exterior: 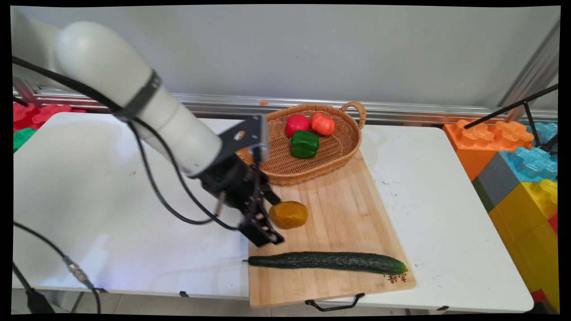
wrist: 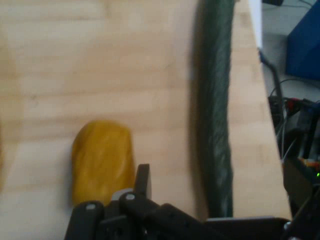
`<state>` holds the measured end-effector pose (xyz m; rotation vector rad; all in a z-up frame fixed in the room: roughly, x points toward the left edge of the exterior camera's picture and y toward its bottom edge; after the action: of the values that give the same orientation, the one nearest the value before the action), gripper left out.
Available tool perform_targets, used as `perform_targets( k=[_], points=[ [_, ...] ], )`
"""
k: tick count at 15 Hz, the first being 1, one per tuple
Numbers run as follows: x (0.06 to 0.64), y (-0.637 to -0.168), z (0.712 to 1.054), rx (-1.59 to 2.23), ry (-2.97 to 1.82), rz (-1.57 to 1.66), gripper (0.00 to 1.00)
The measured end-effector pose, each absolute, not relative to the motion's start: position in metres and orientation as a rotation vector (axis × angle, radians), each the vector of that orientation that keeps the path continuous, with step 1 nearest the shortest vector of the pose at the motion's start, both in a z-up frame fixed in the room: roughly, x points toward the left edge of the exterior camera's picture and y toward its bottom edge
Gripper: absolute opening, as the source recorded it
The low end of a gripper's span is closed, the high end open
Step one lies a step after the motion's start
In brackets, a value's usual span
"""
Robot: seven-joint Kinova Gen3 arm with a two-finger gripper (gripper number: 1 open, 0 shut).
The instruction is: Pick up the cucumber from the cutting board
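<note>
My black gripper (exterior: 266, 231) hangs low over the left edge of a wooden cutting board (exterior: 343, 209). It is near a yellow-brown rounded vegetable (exterior: 288, 214), which lies on the board just to its right. In the hand view that yellow-brown vegetable (wrist: 101, 162) appears close against the gripper (wrist: 137, 197); whether they touch cannot be told. A long dark green cucumber (exterior: 328, 261) lies along the board's near edge, and in the hand view the cucumber (wrist: 216, 110) runs up the picture past the gripper.
A wicker basket (exterior: 343, 151) stands on the board's far end, holding a red tomato (exterior: 296, 124), an orange tomato (exterior: 323, 123) and a green pepper (exterior: 304, 143). Big coloured blocks (exterior: 517, 169) stand to the table's right. Black cables (exterior: 156, 187) hang from the arm.
</note>
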<state>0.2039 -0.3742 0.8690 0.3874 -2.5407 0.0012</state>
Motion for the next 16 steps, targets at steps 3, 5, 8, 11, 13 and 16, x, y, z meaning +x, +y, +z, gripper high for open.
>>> perform_targets(
  k=[3,5,8,11,13,16],
  points=[
    [0.177,-0.374,0.86,0.334,-2.528,0.011,1.0],
    [0.16,-0.374,0.845,0.297,-2.519,0.023,1.0],
    [0.147,-0.375,0.824,0.273,-2.509,0.031,1.0],
    [0.135,-0.377,0.802,0.256,-2.497,0.034,1.0],
    [0.129,-0.378,0.786,0.244,-2.491,0.033,1.0],
    [0.123,-0.38,0.771,0.234,-2.49,0.033,1.0]
  ],
)
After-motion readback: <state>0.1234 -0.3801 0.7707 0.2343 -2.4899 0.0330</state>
